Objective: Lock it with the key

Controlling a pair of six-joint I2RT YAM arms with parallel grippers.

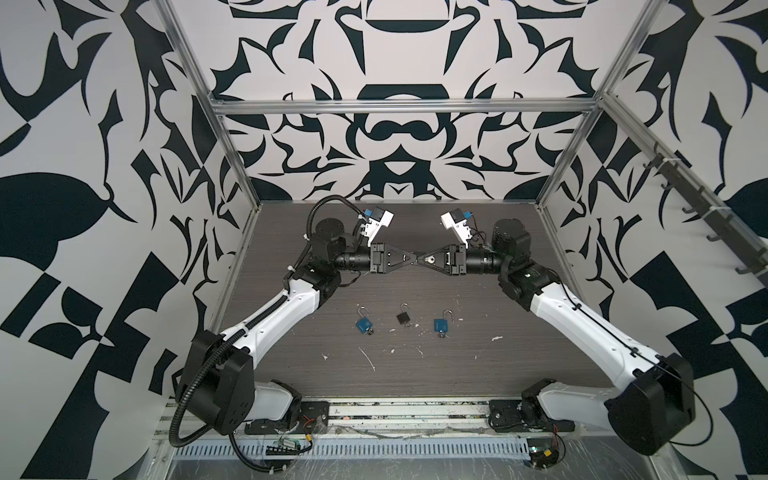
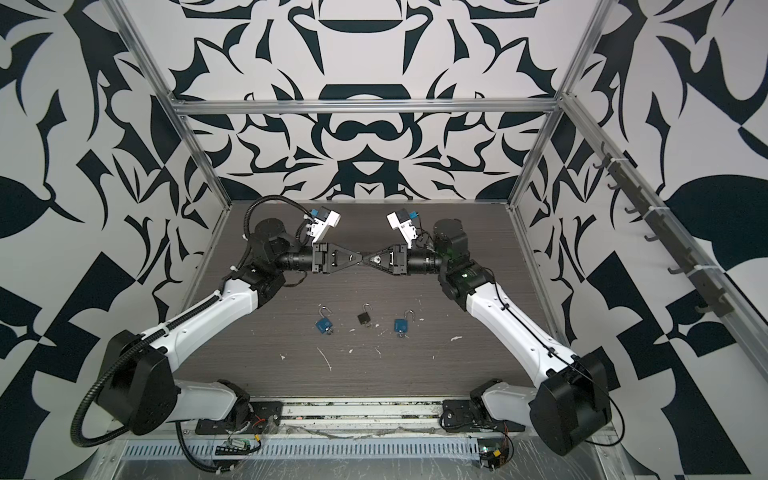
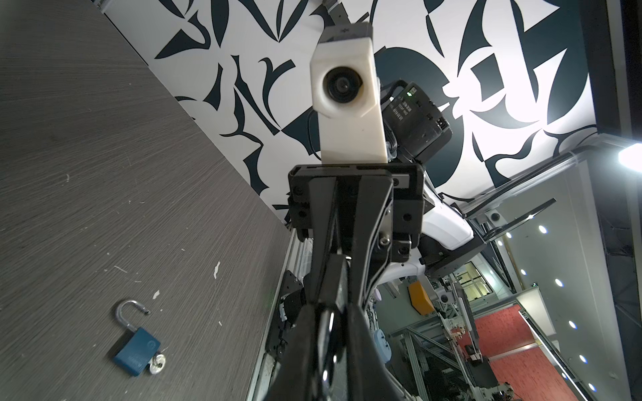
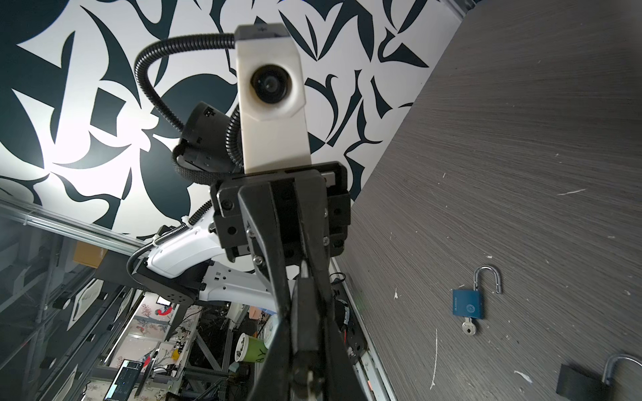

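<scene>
- I see both arms raised over the far part of the tabletop [image 1: 498, 353], with the left gripper [image 1: 411, 258] and the right gripper [image 1: 423, 258] pointing at each other, tip against tip.
- The jaws of the right gripper are drawn almost together and clamp a dark piece [image 4: 309, 330], which shows edge-on in the right wrist view.
- The jaws of the left gripper are also nearly closed. In the left wrist view something dark and glossy sits between them, right at the place where the two tips meet.
- I cannot tell if this dark piece is a key or a lock body; it is too narrow and too much hidden by the fingers.
- In both top views three padlocks lie in a row on the tabletop, nearer to the arm bases than the grippers and well below them: a left blue padlock [image 1: 364, 324], a black padlock [image 1: 402, 318] in the middle, and a right blue padlock [image 1: 441, 325].
- All three have the shackle swung open.
- A silver key [image 1: 371, 331] sticks out from the bottom of the left blue padlock, and a second key [image 1: 442, 334] from the right blue padlock.
- Neither gripper touches these padlocks.
</scene>
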